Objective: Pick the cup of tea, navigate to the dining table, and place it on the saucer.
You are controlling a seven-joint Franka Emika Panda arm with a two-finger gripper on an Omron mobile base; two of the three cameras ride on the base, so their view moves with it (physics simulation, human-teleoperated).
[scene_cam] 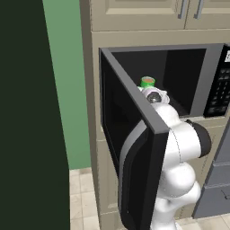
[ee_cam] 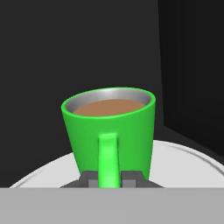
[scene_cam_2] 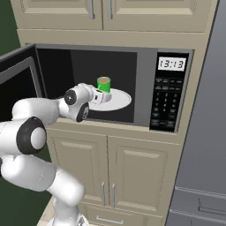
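Cabinetry [scene_cam_2: 145, 154] in beige frames the whole scene, and set into it is the microwave [scene_cam_2: 174, 92], its door [scene_cam: 134, 152] swung wide open on the pincer's left and its keypad panel off to the pincer's right. Inside the dark cavity, directly beneath and just ahead of the pincer, sits the round white turntable plate [scene_cam_2: 119, 100]. The white arm [scene_cam_2: 39, 114] reaches in through the opening from the door side.

On that plate, straight ahead of the pincer [ee_cam: 109, 178], stands the cup of tea [ee_cam: 111, 131], upright, its light brown liquid level under the rim. In the hand view its handle points straight back at the pincer, running vertically down the near wall of the cup, and the two dark tips sit tight against either side of the handle's lower end. So the pincer is drawn together and clamped on the handle, with the cup apparently resting on the plate rather than lifted; I cannot tell for sure whether its base has cleared.

The coming move, as I judge it, turns on that alignment: cup ahead, handle toward the hand, long axis upright. A straight lift and a pull back out of the cavity should keep the tea level, minding the open door to the left
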